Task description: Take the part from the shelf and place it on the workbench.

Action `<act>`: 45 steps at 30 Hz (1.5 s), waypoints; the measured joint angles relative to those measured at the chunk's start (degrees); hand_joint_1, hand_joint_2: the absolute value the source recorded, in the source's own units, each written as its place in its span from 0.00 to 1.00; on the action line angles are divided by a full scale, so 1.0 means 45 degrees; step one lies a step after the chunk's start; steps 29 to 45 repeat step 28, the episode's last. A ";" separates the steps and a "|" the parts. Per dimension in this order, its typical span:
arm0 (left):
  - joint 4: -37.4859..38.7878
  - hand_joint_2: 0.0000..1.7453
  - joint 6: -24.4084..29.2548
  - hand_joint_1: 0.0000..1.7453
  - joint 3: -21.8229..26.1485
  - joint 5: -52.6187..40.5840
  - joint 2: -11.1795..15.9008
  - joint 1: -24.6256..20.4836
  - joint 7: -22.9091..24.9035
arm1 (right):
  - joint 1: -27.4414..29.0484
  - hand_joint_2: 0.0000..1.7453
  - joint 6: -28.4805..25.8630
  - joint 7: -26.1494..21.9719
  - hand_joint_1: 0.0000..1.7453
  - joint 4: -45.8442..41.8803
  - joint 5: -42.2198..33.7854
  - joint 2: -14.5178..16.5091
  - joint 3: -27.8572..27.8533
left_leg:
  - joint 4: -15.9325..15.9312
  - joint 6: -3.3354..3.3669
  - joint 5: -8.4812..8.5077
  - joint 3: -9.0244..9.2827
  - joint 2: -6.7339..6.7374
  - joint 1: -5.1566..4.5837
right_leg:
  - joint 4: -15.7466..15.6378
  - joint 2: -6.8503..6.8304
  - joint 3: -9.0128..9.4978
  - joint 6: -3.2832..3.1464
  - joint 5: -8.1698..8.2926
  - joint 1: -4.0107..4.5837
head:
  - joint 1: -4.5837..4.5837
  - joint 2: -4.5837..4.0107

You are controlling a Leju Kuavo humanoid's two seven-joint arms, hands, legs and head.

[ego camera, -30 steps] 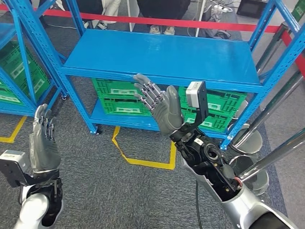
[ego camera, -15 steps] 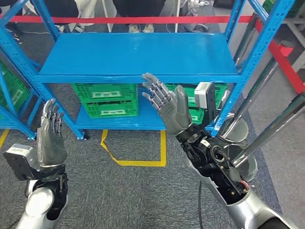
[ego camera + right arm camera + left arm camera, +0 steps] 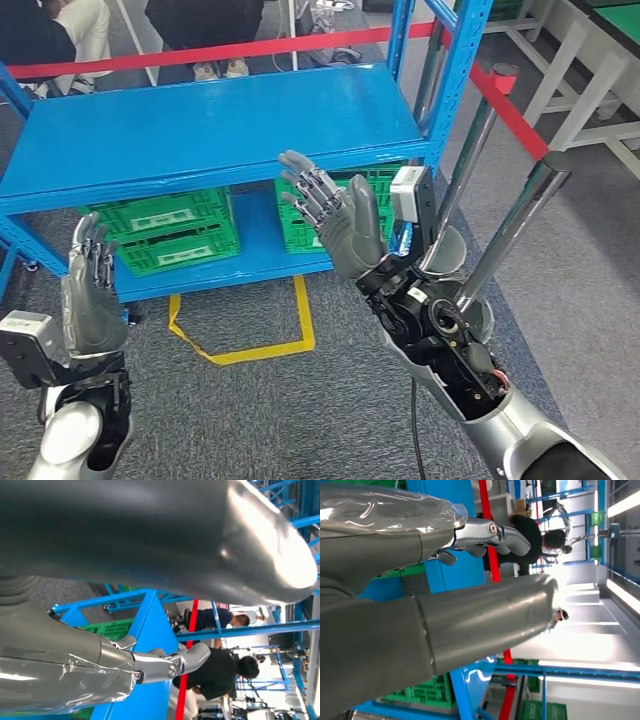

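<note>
Head view is showing both of my hands raised in front of me, fingers pointing up and spread, each one released and grasping nothing. I am holding my left hand [image 3: 89, 295] at the lower left of the frame, above the grey carpet. I am holding my right hand [image 3: 338, 218] near the centre of the frame, in front of the front edge of the blue shelf [image 3: 211, 125], whose bare top board is filling the upper middle of the frame. I cannot make out the part on that board or anywhere else. Under the top board, on the lower board, 2 stacks of green crates are sitting: 1 stack left of centre and another stack partly hidden behind my right hand. A yellow floor marking [image 3: 249, 350] is lying on the carpet below the shelf. A red barrier tape [image 3: 226, 50] is running across the upper part of the frame behind the shelf. 2 metal poles [image 3: 506, 235] are leaning at the right of the frame.
</note>
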 joint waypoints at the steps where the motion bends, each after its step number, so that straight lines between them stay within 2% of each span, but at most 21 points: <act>1: -0.0001 0.00 0.0010 0.00 0.0000 -0.0001 -0.0006 -0.0004 -0.0001 | -0.0007 0.00 -0.0004 -0.0007 0.00 -0.0001 0.0005 0.0000 -0.0004 | -0.0073 0.0053 0.0029 0.0047 0.0105 0.0026 | 0.0077 -0.0120 -0.0057 0.0063 -0.0086 0.0027 | 0.0018 0.0000; 2: -0.0002 0.00 0.0022 0.00 0.0000 -0.0001 -0.0013 -0.0007 -0.0006 | -0.0021 0.00 -0.0007 -0.0016 0.00 -0.0002 0.0022 0.0000 -0.0007 | -0.0145 0.0108 0.0058 0.0095 0.0218 0.0070 | 0.0389 -0.0374 -0.0204 0.0128 -0.0314 0.0048 | 0.0080 0.0000; 4: -0.0002 0.00 0.0050 0.00 0.0000 -0.0001 -0.0023 0.0009 -0.0015 | -0.0035 0.00 -0.0024 -0.0029 0.00 -0.0004 0.0091 0.0000 -0.0006 | -0.0216 0.0165 0.0075 0.0151 0.0397 0.0100 | 0.1861 -0.1028 -0.0857 0.0241 -0.1134 0.0036 | 0.0235 0.0000; 5: -0.0001 0.00 0.0066 0.00 0.0000 0.0000 -0.0025 0.0028 -0.0018 | -0.0026 0.00 -0.0029 -0.0030 0.00 -0.0002 0.0132 0.0000 -0.0002 | -0.0211 0.0175 0.0068 0.0150 0.0478 0.0101 | 0.2825 -0.1209 -0.1277 0.0301 -0.1552 -0.0021 | 0.0294 0.0000; 6: 0.0000 0.00 0.0076 0.00 0.0000 0.0001 -0.0025 0.0054 -0.0018 | -0.0008 0.00 -0.0034 -0.0030 0.00 -0.0001 0.0162 0.0000 0.0002 | -0.0206 0.0170 0.0058 0.0149 0.0549 0.0105 | 0.3571 -0.1290 -0.1610 0.0361 -0.1798 -0.0080 | 0.0325 0.0000; 7: 0.0000 0.00 0.0083 0.00 0.0000 0.0003 -0.0025 0.0075 -0.0018 | 0.0005 0.00 -0.0035 -0.0029 0.00 0.0000 0.0181 0.0000 0.0005 | -0.0198 0.0157 0.0044 0.0150 0.0607 0.0117 | 0.3882 -0.1331 -0.1741 0.0420 -0.1809 -0.0139 | 0.0351 0.0000; 8: 0.0000 0.00 0.0085 0.00 0.0000 0.0003 -0.0027 0.0088 -0.0018 | 0.0010 0.00 -0.0041 -0.0029 0.00 0.0001 0.0185 0.0000 0.0004 | -0.0185 0.0128 0.0024 0.0162 0.0649 0.0136 | 0.3637 -0.1358 -0.1599 0.0472 -0.1565 -0.0195 | 0.0391 0.0000; 10: 0.0000 0.00 0.0084 0.00 0.0000 0.0001 -0.0027 0.0090 -0.0018 | 0.0008 0.00 -0.0055 -0.0029 0.00 -0.0001 0.0185 0.0000 0.0000 | -0.0136 0.0024 -0.0047 0.0210 0.0695 0.0180 | 0.1864 -0.1441 -0.0697 0.0542 -0.0710 -0.0276 | 0.0492 0.0000; 11: 0.0000 0.00 0.0084 0.00 0.0000 -0.0002 -0.0027 0.0084 -0.0018 | 0.0004 0.00 -0.0073 -0.0028 0.00 -0.0002 0.0194 0.0000 -0.0001 | -0.0094 -0.0044 -0.0085 0.0215 0.0706 0.0174 | 0.0953 -0.1481 -0.0230 0.0552 -0.0436 -0.0265 | 0.0546 0.0000; 12: 0.0000 0.00 0.0084 0.00 0.0000 -0.0017 -0.0027 0.0078 -0.0020 | 0.0005 0.00 -0.0096 -0.0027 0.00 -0.0005 0.0209 0.0000 0.0001 | -0.0056 -0.0112 -0.0110 0.0195 0.0712 0.0159 | 0.0344 -0.1507 0.0107 0.0530 -0.0310 -0.0254 | 0.0578 0.0000; 13: 0.0000 0.00 0.0086 0.00 0.0000 -0.0044 -0.0027 0.0078 -0.0020 | 0.0019 0.00 -0.0130 -0.0022 0.00 -0.0006 0.0225 0.0000 0.0004 | -0.0004 -0.0142 -0.0125 0.0163 0.0711 0.0126 | 0.0057 -0.1512 0.0267 0.0513 -0.0324 -0.0246 | 0.0564 0.0000; 17: 0.0002 0.00 0.0092 0.00 -0.0006 -0.0148 -0.0039 0.0070 -0.0041 | 0.0246 0.00 -0.0278 0.0004 0.00 -0.0055 0.0283 -0.0007 -0.0023 | -0.0001 -0.0086 -0.0102 0.0165 0.0755 0.0103 | -0.0001 -0.1398 0.0328 0.0454 -0.0352 -0.0217 | 0.0346 0.0000; 20: 0.0052 0.00 0.0092 0.00 -0.0018 -0.0155 -0.0117 -0.0025 -0.0194 | 0.0484 0.00 -0.0305 0.0008 0.00 -0.0137 0.0370 -0.0057 -0.0093 | -0.0120 -0.0130 -0.0074 0.0234 0.0804 0.0109 | 0.0000 -0.1366 0.0332 0.0363 -0.0371 -0.0195 | 0.0171 0.0000; 23: 0.0141 0.00 0.0095 0.00 -0.0045 -0.0148 -0.0225 -0.0130 -0.0300 | 0.0639 0.00 -0.0332 0.0001 0.00 -0.0158 0.0389 -0.0124 -0.0203 | -0.0190 -0.0204 -0.0045 0.0259 0.0826 0.0112 | 0.0002 -0.1366 0.0329 0.0305 -0.0374 -0.0187 | 0.0082 0.0000; 28: 0.0330 0.00 0.0080 0.00 -0.0130 -0.0132 -0.0368 -0.0222 -0.0340 | 0.0756 0.00 -0.0343 0.0000 0.00 -0.0279 0.0389 -0.0296 -0.0316 | -0.0207 -0.0327 -0.0049 0.0265 0.0835 0.0127 | 0.0004 -0.1367 0.0330 0.0257 -0.0376 -0.0168 | 0.0063 0.0000; 45: 0.0330 0.00 0.0080 0.00 -0.0130 -0.0132 -0.0368 -0.0222 -0.0340 | 0.0756 0.00 -0.0343 0.0000 0.00 -0.0279 0.0389 -0.0296 -0.0316 | -0.0207 -0.0327 -0.0049 0.0265 0.0835 0.0127 | 0.0004 -0.1367 0.0330 0.0257 -0.0376 -0.0168 | 0.0063 0.0000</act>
